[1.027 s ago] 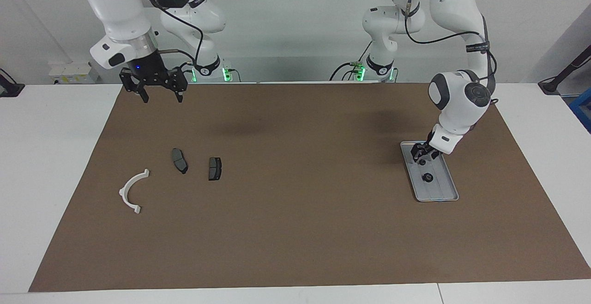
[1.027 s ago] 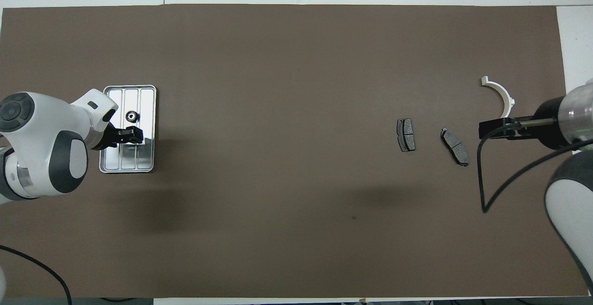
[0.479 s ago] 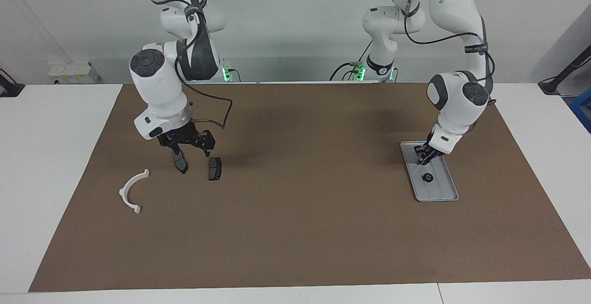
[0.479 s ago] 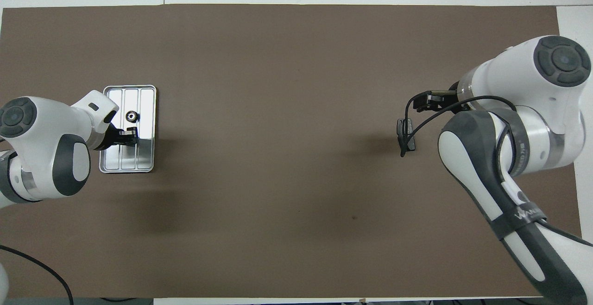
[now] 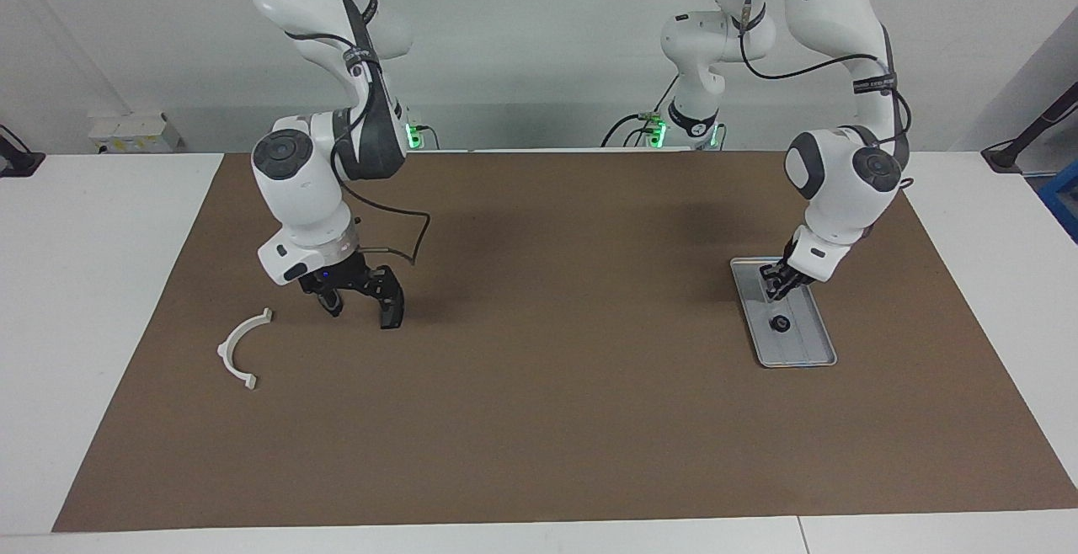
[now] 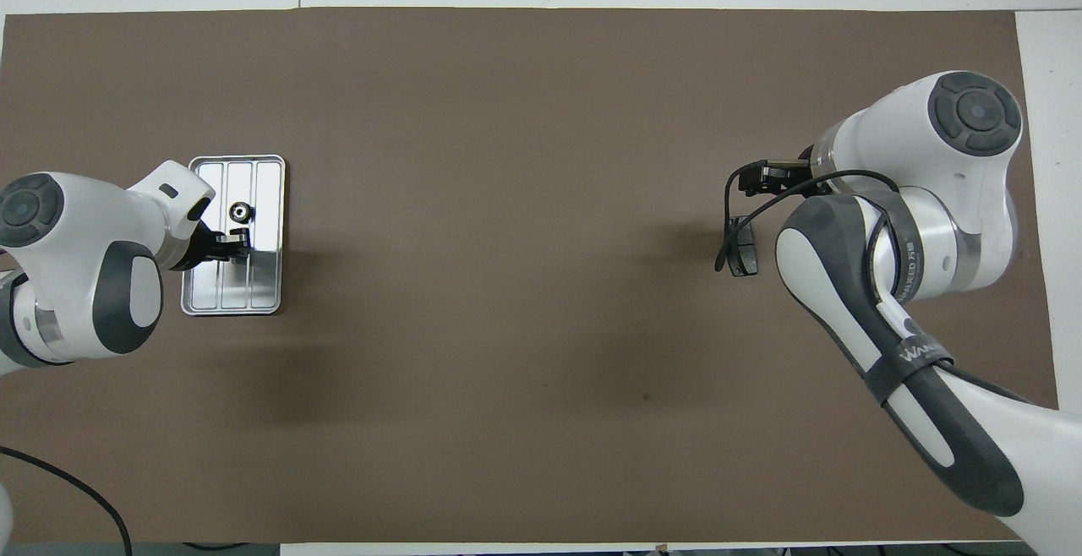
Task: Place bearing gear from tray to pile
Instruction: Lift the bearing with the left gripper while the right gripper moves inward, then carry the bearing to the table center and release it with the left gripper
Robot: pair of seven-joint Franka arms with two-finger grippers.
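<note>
Silver tray (image 5: 813,354) lay toward the left arm's end of the desk (image 5: 84,284), with one bearing gear (image 5: 781,324) resting loose in it. Your left claw (image 5: 776,284) stood low over the tray's end nearer the robots, fingertips slightly apart; I could not tell whether they pinched anything. Your right claw (image 5: 360,311) hung spread apart, low over the pile, where one dark brake pad (image 6: 745,258) showed. The white bracket (image 5: 240,350) lay just beside, toward the right arm's end.

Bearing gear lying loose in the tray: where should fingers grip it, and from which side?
Grip the bearing gear across its round outer edge, coming from straight above: it lies flat on the floor of the tray, clear of the raised rim.
</note>
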